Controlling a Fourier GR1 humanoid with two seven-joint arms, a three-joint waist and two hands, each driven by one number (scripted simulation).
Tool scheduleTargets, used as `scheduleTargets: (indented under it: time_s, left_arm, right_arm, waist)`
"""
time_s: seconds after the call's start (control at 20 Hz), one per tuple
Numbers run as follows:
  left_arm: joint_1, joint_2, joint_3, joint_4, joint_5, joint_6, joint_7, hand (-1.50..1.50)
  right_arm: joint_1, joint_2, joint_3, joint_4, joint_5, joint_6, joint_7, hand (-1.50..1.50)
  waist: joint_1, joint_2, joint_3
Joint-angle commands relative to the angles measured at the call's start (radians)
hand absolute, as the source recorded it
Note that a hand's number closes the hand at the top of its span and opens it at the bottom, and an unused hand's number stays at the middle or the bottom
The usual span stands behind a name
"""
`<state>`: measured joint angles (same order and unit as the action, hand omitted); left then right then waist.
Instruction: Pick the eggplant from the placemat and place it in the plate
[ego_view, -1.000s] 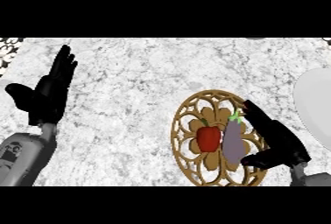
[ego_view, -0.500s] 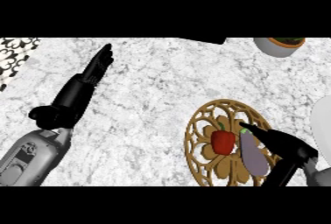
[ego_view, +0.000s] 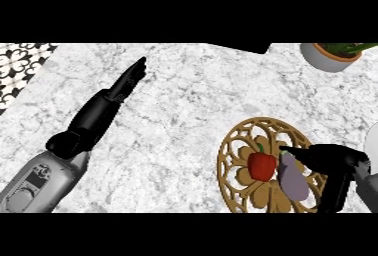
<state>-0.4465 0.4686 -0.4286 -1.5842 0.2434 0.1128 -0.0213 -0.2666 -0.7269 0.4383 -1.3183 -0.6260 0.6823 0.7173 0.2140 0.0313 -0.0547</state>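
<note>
Purple eggplant (ego_view: 294, 176) now lower on placemat (ego_view: 238, 150), right hand (ego_view: 334, 162) curled round it, left hand (ego_view: 111, 102) straight.

I see the marble counter (ego_view: 184, 110) filling the frame. At lower right lies a round openwork placemat (ego_view: 240, 150), and on it a red pepper (ego_view: 261, 166) with the purple eggplant (ego_view: 294, 181) just beside it. My right hand (ego_view: 332, 162) curls over the eggplant at the right edge. My left hand (ego_view: 111, 100) extends, fingers straight, at upper left. A potted plant (ego_view: 332, 55) sits at upper right. The white plate (ego_view: 372, 145) shows at the right edge.
</note>
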Motion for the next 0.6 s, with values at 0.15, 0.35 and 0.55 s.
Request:
scheduleTargets:
  time_s: [0.15,0.35,0.55]
  left_arm:
    - [0.000,-0.010,-0.021,0.007,-0.006,-0.023,-0.023,0.00]
    - [-0.020,-0.006,-0.025,-0.002,-0.003,-0.041,-0.014,0.00]
    - [-0.028,-0.009,-0.018,0.004,-0.006,-0.039,-0.024,0.00]
  right_arm:
    - [-0.002,0.015,0.113,0.190,-0.179,0.110,0.221,-1.50]
    - [-0.031,-0.021,0.172,0.206,-0.246,0.167,0.270,-1.50]
    - [-0.049,-0.071,0.226,0.248,-0.279,0.190,0.286,-1.50]
  waist:
    - [0.026,0.061,0.047]
    - [0.045,0.059,0.048]
    - [0.046,0.061,0.049]
